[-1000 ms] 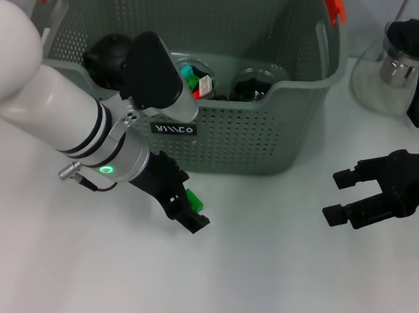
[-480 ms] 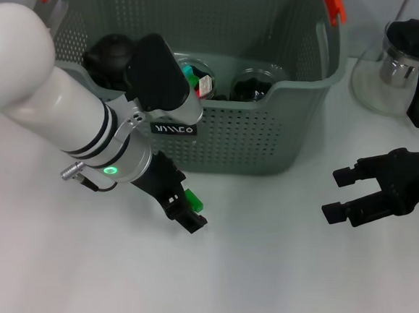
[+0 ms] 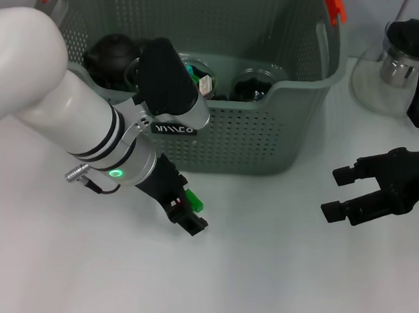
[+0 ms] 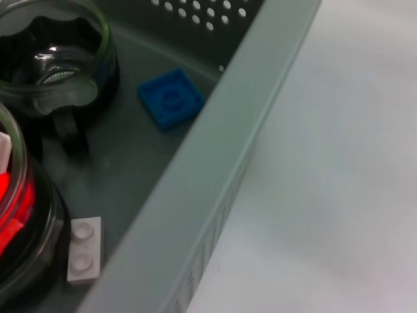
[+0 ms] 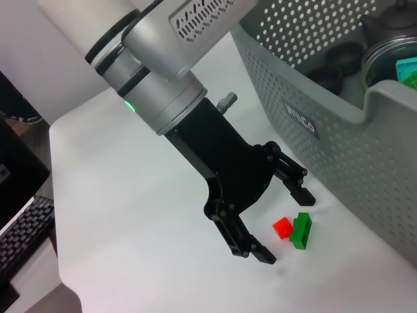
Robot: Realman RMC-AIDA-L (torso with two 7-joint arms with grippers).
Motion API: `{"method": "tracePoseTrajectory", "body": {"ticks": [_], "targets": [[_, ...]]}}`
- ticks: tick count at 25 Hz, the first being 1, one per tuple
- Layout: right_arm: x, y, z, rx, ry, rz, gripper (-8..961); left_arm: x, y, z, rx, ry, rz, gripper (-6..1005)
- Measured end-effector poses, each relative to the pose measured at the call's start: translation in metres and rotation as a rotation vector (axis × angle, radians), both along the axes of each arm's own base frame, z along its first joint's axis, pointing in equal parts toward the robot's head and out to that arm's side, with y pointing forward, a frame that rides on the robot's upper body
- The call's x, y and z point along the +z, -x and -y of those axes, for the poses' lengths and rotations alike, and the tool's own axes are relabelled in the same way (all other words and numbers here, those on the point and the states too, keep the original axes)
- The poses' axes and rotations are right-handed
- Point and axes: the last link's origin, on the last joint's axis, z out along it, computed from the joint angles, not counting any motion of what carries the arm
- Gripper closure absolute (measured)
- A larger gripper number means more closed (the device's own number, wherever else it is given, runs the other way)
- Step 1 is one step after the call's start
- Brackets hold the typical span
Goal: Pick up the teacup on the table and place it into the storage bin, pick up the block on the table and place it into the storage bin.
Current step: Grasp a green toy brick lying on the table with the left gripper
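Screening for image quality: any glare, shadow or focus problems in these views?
Head view: even light, soft shadow under the left gripper. Left wrist view: glare on the glass cup, storage bin rim soft-focused. Right wrist view: sharp; green block and red block clear.

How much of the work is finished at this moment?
Glass teacups already sit inside the grey-green perforated storage bin. The open left pincer is lowered around the small green block and red block on the white table; the grasp and placing remain. The right pincer waits open.
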Motion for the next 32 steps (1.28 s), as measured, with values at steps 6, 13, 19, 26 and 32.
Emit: {"method": "tracePoseTrajectory", "body": {"ticks": [6, 13, 19, 26, 32], "targets": [[-0.0009, -0.0007, -0.0007, -0.004, -0.004, 0.001, 6, -0.0022, -0.0036, -0.0005, 0.037, -0.015, 0.007, 98], [-0.0026, -0.0020, -0.0013, 0.000, -0.003, -0.001, 6, -0.0028, -0.0058, -0.0018, 0.062, -0.035, 0.012, 100], [-0.0027, -0.0020, -0.0015, 0.002, -0.004, -0.001, 7, -0.0041, -0.0090, -0.0036, 0.068, -0.044, 0.011, 101], [-0.0026, -0.0022, -0.0015, 0.001, -0.004, -0.001, 7, -0.0063, -0.0079, -0.0029, 0.069, -0.047, -0.010, 107], [-0.0030, -0.0023, -0.0011, 0.000, -0.004, -0.003, 6, -0.0074, -0.0082, -0.0021, 0.077, -0.048, -0.010, 112]]}}
